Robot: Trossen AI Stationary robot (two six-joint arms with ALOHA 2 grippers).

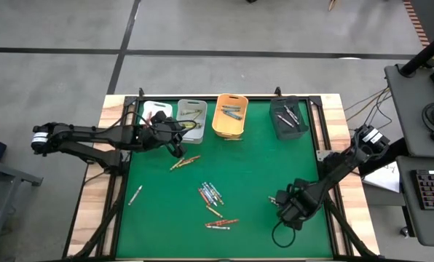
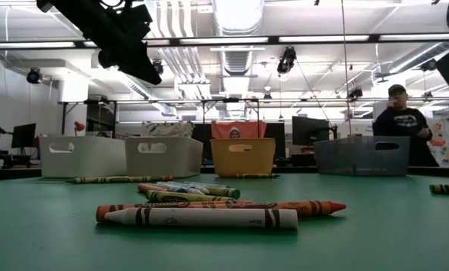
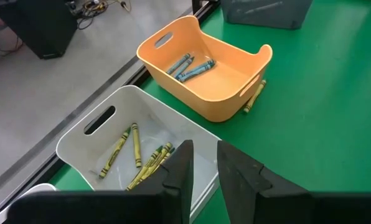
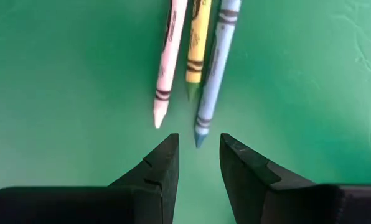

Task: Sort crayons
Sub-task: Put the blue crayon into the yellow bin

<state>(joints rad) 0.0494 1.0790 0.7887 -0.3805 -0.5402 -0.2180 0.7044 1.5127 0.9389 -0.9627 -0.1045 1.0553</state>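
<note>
Just left of the orange bin (image 3: 235,93), the left gripper (image 3: 203,155) hangs above the pale bin (image 3: 79,140). Its fingers are slightly parted with nothing between them, and they are well above that bin's rim. The pale bin holds yellow crayons (image 3: 136,144) and the orange bin holds blue crayons (image 3: 192,67). A loose cluster of crayons (image 1: 211,194) lies on the mat in front of the orange bin. Farther right and well apart from it, the right gripper (image 4: 199,146) hovers with its fingers spread and empty over a pink crayon (image 4: 167,62), a yellow crayon (image 4: 197,43) and a blue crayon (image 4: 213,68). These lie so close side by side that a closing pinch could catch two colours, or roll a neighbour away.
</note>
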